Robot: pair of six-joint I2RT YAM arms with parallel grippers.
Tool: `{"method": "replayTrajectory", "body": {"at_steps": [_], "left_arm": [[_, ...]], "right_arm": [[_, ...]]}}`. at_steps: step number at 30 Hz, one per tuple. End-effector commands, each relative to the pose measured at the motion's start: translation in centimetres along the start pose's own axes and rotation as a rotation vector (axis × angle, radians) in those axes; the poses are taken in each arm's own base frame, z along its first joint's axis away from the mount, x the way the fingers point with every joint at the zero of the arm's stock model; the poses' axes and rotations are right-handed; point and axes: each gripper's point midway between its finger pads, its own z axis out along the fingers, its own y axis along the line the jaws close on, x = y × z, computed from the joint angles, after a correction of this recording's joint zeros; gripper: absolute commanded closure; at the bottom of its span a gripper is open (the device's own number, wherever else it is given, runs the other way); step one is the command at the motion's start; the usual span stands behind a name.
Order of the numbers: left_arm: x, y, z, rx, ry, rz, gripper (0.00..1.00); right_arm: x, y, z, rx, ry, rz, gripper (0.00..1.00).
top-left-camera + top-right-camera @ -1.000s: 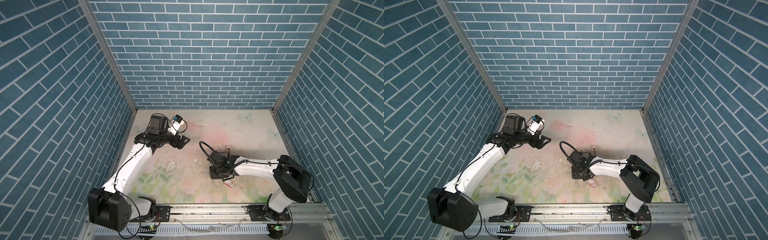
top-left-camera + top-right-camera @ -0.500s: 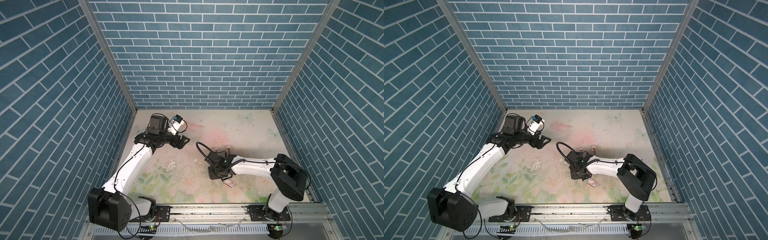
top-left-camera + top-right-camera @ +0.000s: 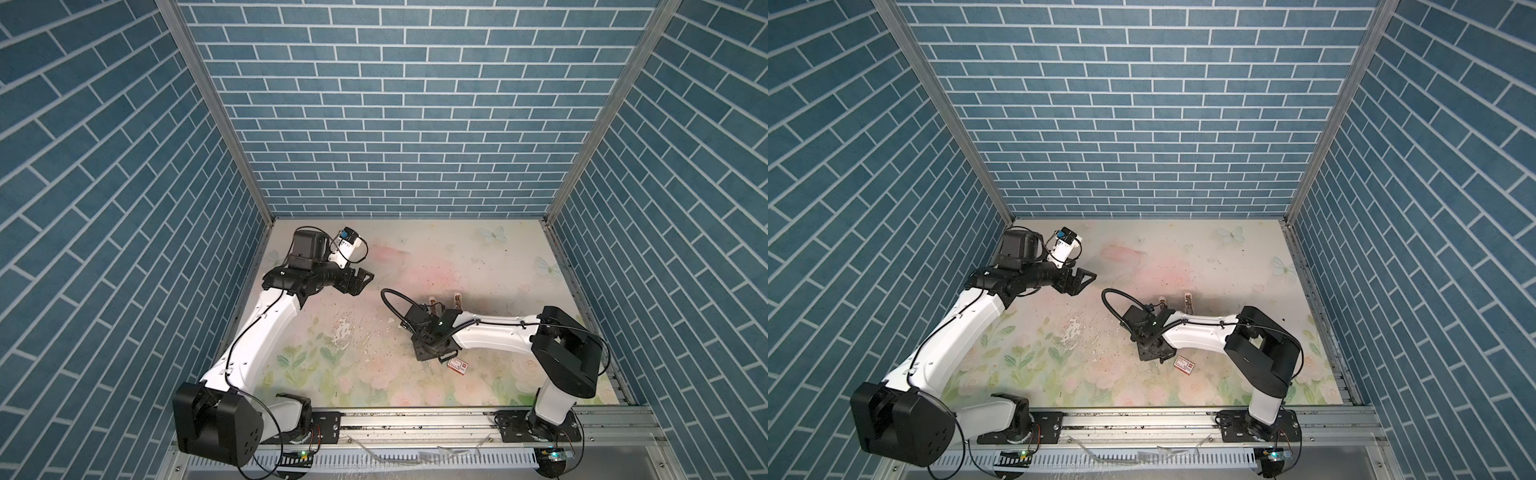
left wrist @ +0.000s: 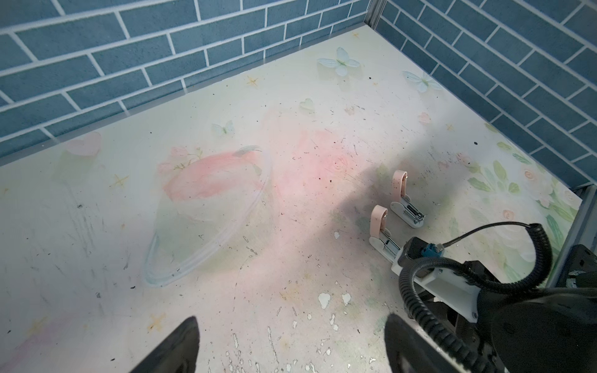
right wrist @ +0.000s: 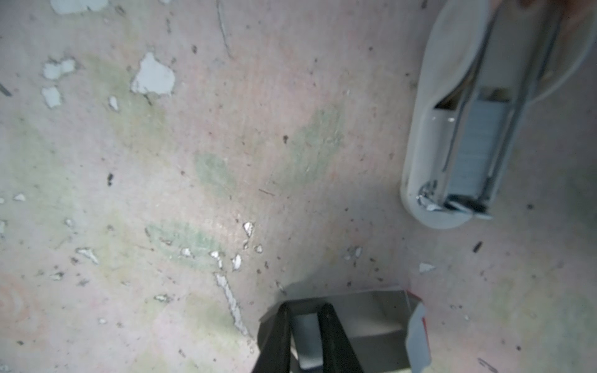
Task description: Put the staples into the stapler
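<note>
Left gripper [image 3: 363, 282]: held above the table [image 3: 436, 253] near the back left, well apart from everything else. In the left wrist view its jaws are seen spread wide, with only bare tabletop between the fingers [image 4: 184, 342]. Nothing is held or touched.

Right gripper [image 3: 434, 358]: lowered to the table at mid-right, just beside the red-and-white box [image 3: 458, 365]. In the right wrist view the gripper [image 5: 303, 308] is seen nearly closed, with only a narrow gap left. A flat pale grey strip, read as the staples [image 5: 305, 339], lies in that gap, not yet gripped. The fingers are set over a shallow grey tray [image 5: 371, 319], which lies against the box [image 5: 418, 336].

Staplers: two are noted behind the right gripper, side by side and both hinged open with pink tops raised: the left-hand stapler [image 3: 433, 299] and the right-hand stapler [image 3: 457, 297]. One white stapler base [image 5: 426, 155] is shown close up in the right wrist view; a ribbed grey strip is seen lying in its metal channel. Which of the two it is cannot be told.
</note>
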Motion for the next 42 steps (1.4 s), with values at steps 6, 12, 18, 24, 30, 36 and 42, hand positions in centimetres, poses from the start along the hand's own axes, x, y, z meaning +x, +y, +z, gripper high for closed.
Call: {"method": "replayTrajectory", "body": {"at_steps": [6,12,18,24,30,36,42], "left_arm": [[-0.6,0.3,-0.7,-0.011,-0.022,0.006,0.09],[-0.5,0.3,-0.7,-0.011,-0.022,0.002,0.09],[-0.5,0.3,-0.7,-0.010,-0.022,0.000,0.09],[-0.5,0.5,-0.8,-0.015,-0.023,0.001,0.10],[-0.5,0.5,-0.8,-0.016,-0.023,-0.001,0.10],[-0.6,0.5,-0.8,-0.016,-0.025,-0.002,0.10],[-0.6,0.5,-0.9,-0.015,-0.028,0.000,0.10]], "right_arm": [[2.2,-3.0,1.5,0.136,0.069,-0.018,0.84],[2.6,-3.5,2.2,0.155,0.079,-0.008,0.82],[2.4,-4.0,2.3,0.172,0.041,0.005,0.87],[1.1,-4.0,0.8,0.161,-0.025,0.015,0.93],[-0.2,-3.1,-1.3,0.120,-0.076,0.020,0.93],[-1.3,-2.8,-2.9,0.098,-0.122,0.029,0.93],[-1.5,-2.9,-3.5,0.091,-0.145,0.038,0.92]]}}
